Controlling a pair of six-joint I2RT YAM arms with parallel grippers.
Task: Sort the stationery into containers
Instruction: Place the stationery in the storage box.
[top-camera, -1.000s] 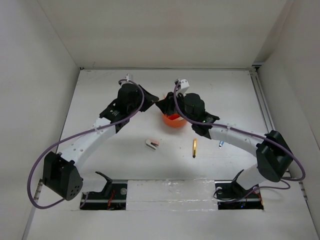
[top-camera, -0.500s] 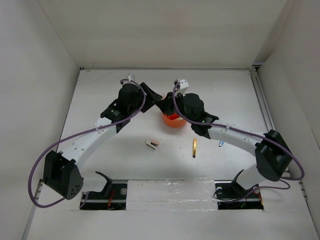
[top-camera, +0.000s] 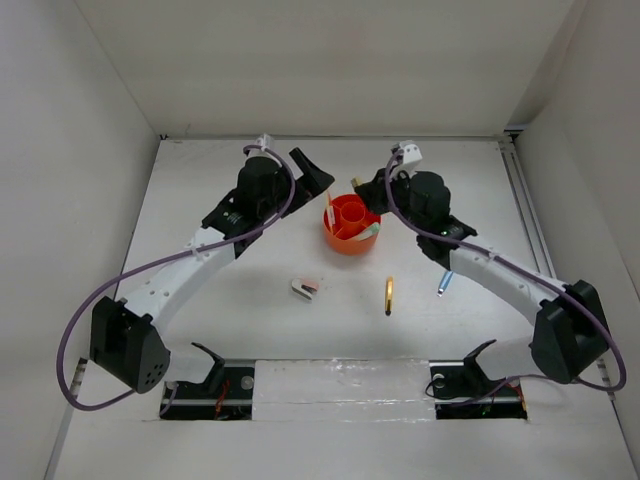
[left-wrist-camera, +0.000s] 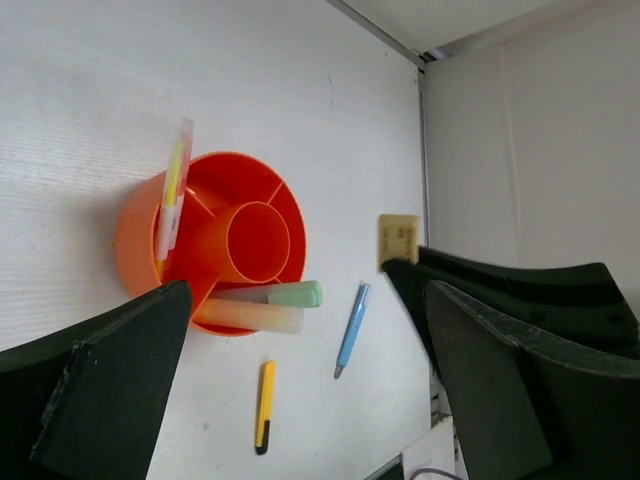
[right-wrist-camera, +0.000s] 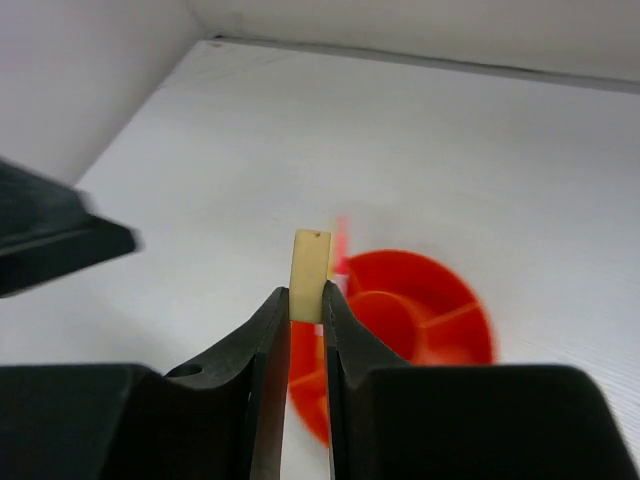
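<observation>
Pinching tiny tan rectangular block (right-wrist-camera: 310, 262) in right tool (right-wrist-camera: 307, 300), w/ left tool (top-camera: 312, 172) spread; next: lining up over round orange plastic organiser (right-wrist-camera: 455, 300), then releasing.

A white bench (top-camera: 250, 270) sits boxed in on three sides by plain white walls (top-camera: 340, 60). A thin rail (top-camera: 527, 205) runs along its right edge, and a glossy strip (top-camera: 340, 378) lies across its near edge.

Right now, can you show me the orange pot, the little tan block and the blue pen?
orange pot (left-wrist-camera: 135, 250): left wrist view, on its outer wall.
tan block (right-wrist-camera: 310, 270): right wrist view, middle of its face.
blue pen (left-wrist-camera: 351, 328): left wrist view, mid-barrel.
</observation>
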